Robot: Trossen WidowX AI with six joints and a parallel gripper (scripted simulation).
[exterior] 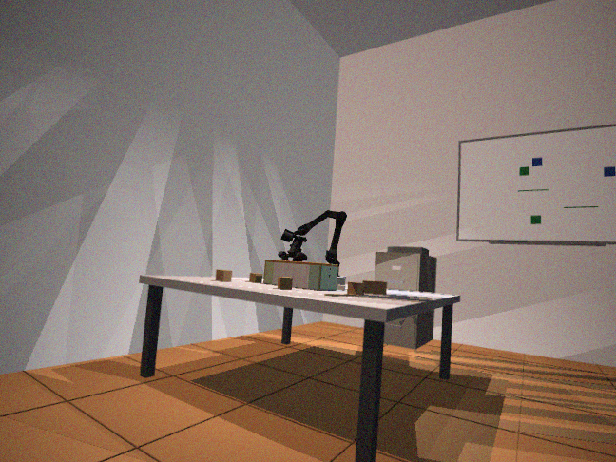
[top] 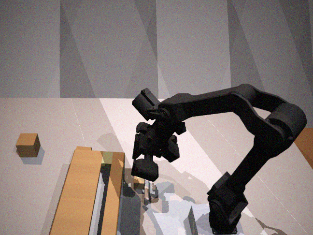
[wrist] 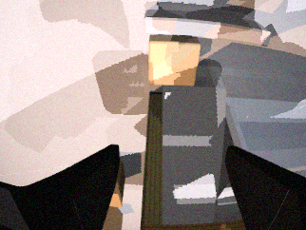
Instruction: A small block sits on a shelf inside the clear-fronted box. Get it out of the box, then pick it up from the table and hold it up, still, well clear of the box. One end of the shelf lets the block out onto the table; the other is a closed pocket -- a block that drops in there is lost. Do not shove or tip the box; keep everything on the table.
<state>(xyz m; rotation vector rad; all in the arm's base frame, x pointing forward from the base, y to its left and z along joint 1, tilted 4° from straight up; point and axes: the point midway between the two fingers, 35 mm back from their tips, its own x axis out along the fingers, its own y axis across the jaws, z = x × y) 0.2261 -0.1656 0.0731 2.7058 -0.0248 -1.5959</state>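
Note:
The small wood-coloured block (top: pixel 138 182) (wrist: pixel 173 63) sits on the table outside the box, near a corner of its clear front and against a thin pale strip (wrist: pixel 200 28). The box (top: pixel 76 189) (exterior: pixel 293 275) stands upright with its wooden top at the lower left of the top view; its dark olive end wall (wrist: pixel 153 157) shows in the wrist view. My gripper (top: pixel 161 168) (exterior: pixel 292 259) (wrist: pixel 173 154) is open and empty, above the table beside the box. The block lies ahead of the fingertips in the wrist view, not between them. The shelf inside is hard to make out.
Another wooden block (top: pixel 27 145) stands beyond the box, at the left. Several blocks stand around the box in the exterior view, among them one at the far left (exterior: pixel 223 275) and one in front (exterior: pixel 284 282). A grey upright panel (top: pixel 191 220) stands near the arm's base.

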